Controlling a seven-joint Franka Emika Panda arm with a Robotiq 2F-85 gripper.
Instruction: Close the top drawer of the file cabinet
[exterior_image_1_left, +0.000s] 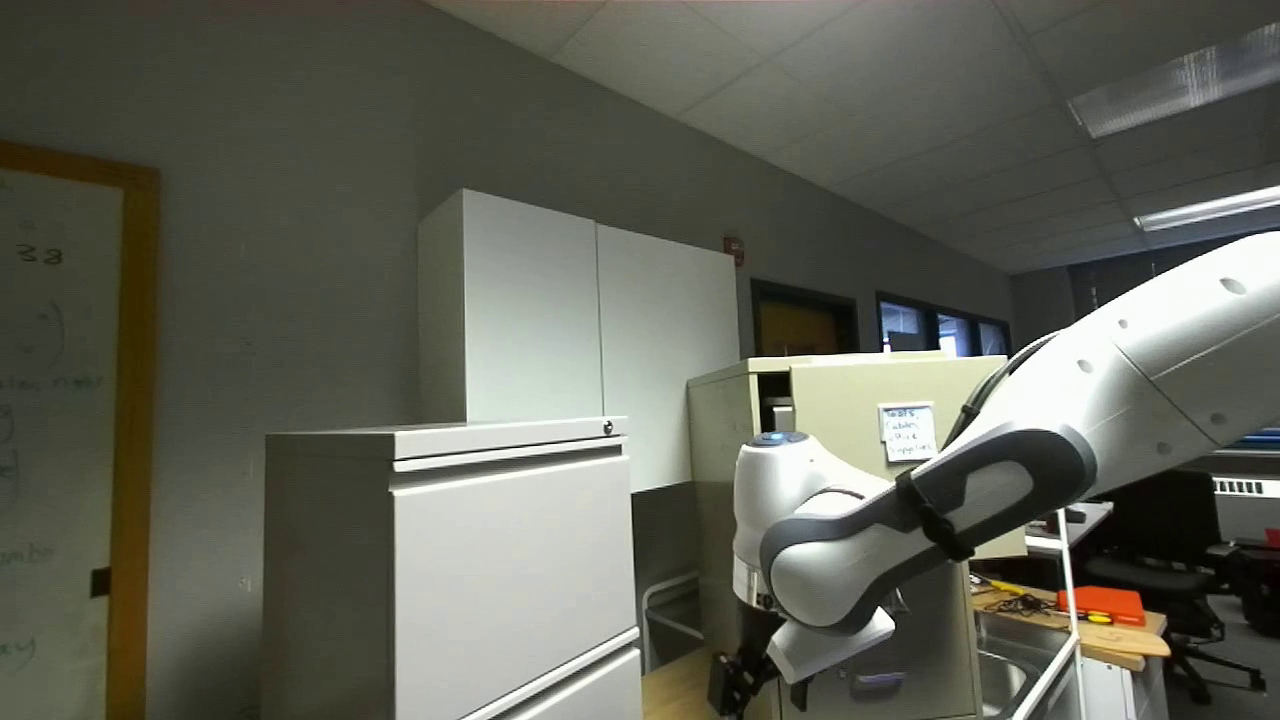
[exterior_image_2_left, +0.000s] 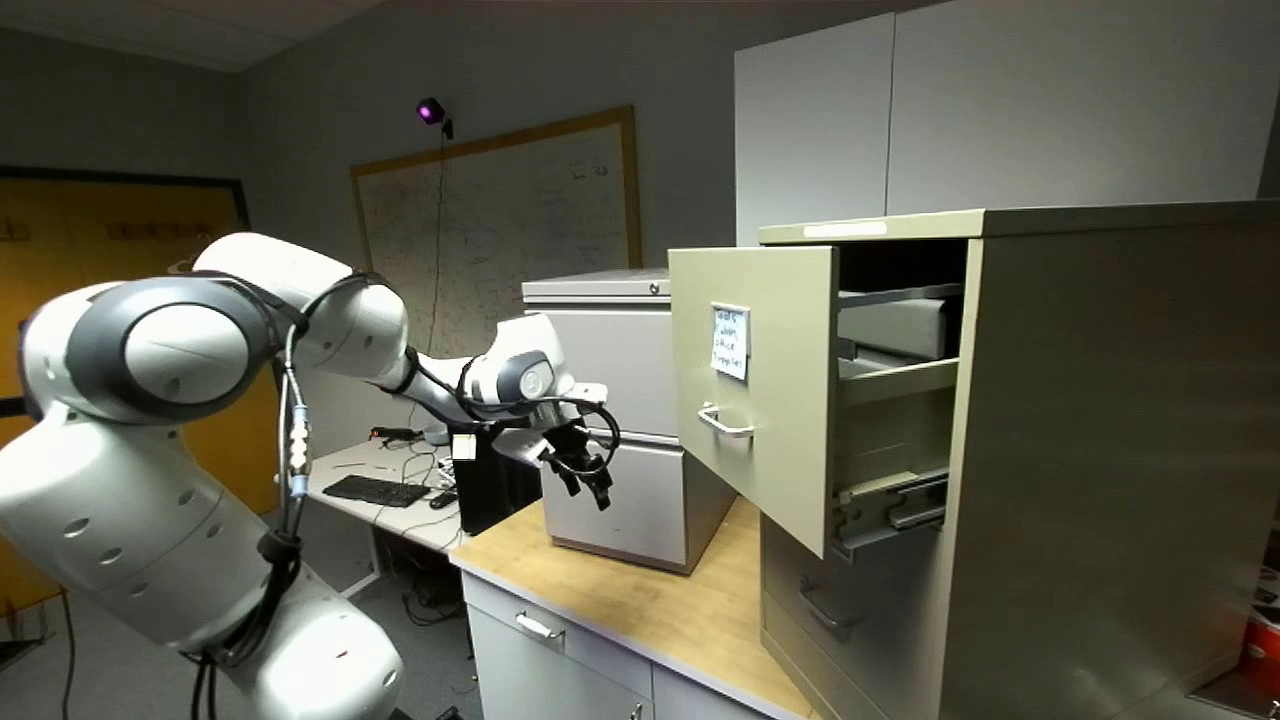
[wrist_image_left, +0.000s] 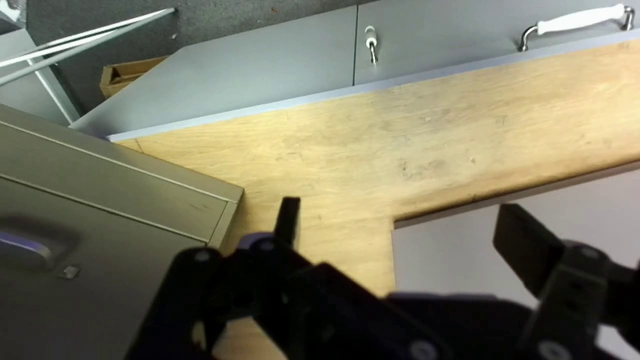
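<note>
Top drawer (exterior_image_2_left: 778, 395) — beige metal, flat-fronted, boxy — standing open.

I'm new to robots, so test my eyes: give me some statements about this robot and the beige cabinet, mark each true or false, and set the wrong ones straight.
1. The top drawer of the file cabinet is pulled out. True.
2. The drawer beneath it is pulled out as well. False: the lower drawer is shut.
3. A label with writing on it sits above the top drawer's handle. True.
4. The gripper, the robot's hand, has its two fingers spread apart. True.
5. The gripper is clamped on the top drawer's handle. False: it is away from that handle, with nothing held between its fingers.
</note>
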